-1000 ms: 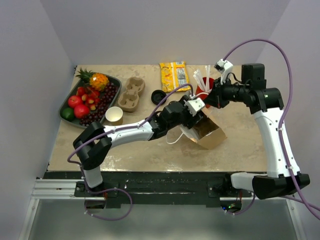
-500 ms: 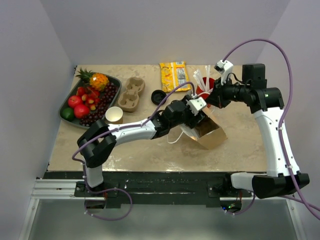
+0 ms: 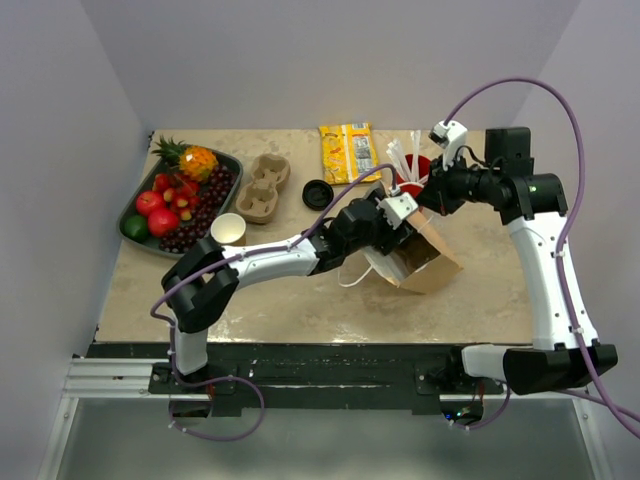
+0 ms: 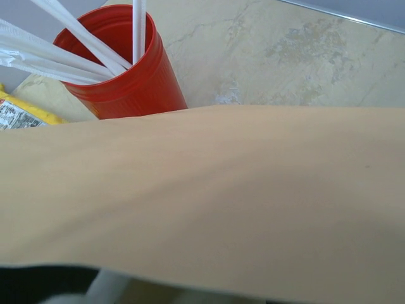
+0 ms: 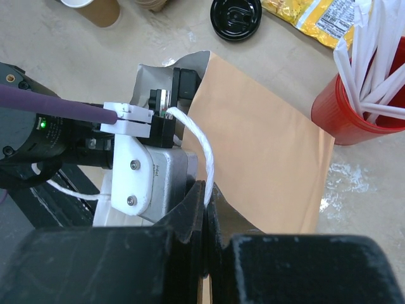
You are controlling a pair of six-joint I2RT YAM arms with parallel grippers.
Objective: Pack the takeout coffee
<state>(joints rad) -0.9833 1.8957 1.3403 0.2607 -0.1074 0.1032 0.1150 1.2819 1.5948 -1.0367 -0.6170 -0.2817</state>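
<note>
At the paper bag, tilted on the desk: my right jaws are clamped on its white cord handle at the mouth. My left jaws reach into that mouth, hidden by paper; apart or together, cannot tell. Position of the takeout coffee: seen in no view. Red straw cup just behind the bag. Loose black lid and lidless cup lie to the left of it.

The paper bag is plain tan, the cup red, its straws white, the packet yellow, the loose lid black, the table mottled beige.
</note>
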